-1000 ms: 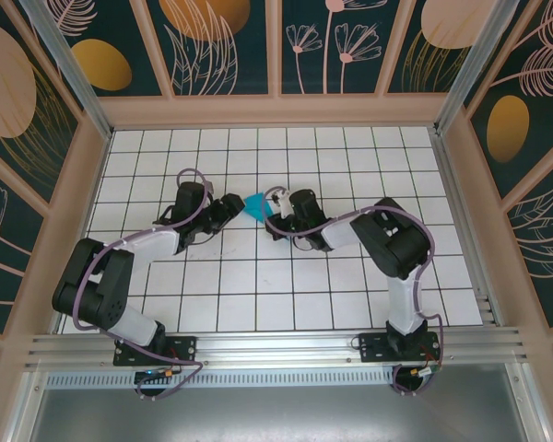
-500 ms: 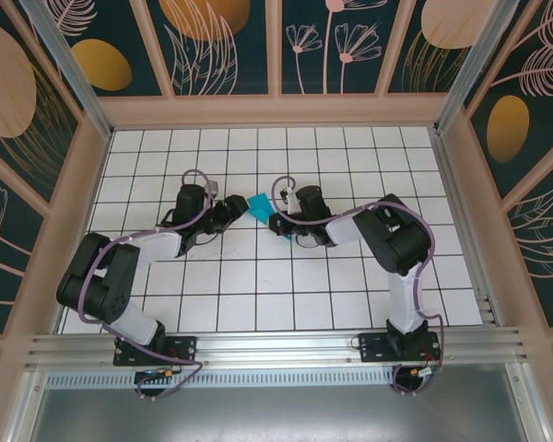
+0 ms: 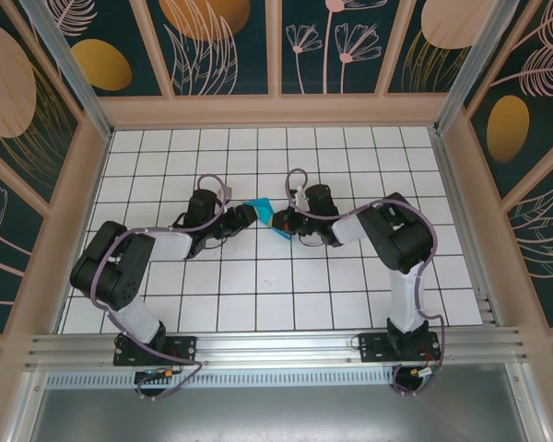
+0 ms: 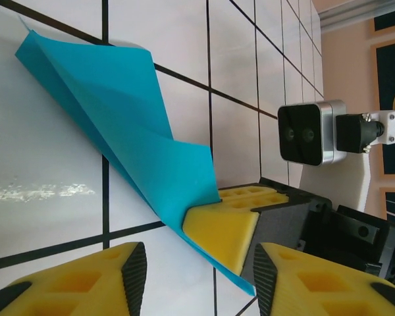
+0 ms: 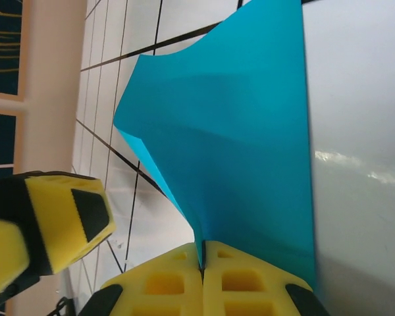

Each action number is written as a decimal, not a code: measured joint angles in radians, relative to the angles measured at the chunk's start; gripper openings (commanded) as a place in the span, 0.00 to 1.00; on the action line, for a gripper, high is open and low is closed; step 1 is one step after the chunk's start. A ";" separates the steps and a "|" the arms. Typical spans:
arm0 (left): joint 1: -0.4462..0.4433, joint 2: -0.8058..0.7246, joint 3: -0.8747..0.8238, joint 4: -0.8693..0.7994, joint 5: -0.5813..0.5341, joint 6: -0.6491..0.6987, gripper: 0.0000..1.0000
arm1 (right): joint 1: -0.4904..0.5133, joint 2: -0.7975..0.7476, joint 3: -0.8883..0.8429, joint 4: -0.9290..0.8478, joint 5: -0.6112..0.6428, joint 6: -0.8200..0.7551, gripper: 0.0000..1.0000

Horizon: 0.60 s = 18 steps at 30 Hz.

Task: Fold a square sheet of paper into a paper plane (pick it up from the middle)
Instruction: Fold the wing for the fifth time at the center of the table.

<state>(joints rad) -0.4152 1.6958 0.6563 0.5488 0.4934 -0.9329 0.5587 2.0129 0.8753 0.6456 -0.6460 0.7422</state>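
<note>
No text, number, label or brand can be read. The paper (image 4: 118,125) is plain teal. The wall panels (image 3: 212,46) bear only plant drawings, and the floor (image 3: 258,276) only a black grid. The camera (image 4: 306,131) housing has no legible mark.

Top view high overhead, looking down; wrist views close, opposed, sharing paper (image 4: 112,99).
</note>
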 measured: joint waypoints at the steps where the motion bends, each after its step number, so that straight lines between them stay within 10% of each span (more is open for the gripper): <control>1: -0.003 0.008 0.003 0.004 0.001 0.002 0.45 | -0.002 0.000 -0.010 0.013 -0.007 0.018 0.00; 18: -0.037 0.158 0.090 0.106 0.029 0.028 0.32 | -0.045 -0.001 -0.106 0.137 -0.033 0.185 0.05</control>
<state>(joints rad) -0.4519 1.8542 0.7460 0.6552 0.5228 -0.9051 0.5137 2.0121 0.7696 0.7830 -0.6788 0.9268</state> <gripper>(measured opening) 0.330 0.053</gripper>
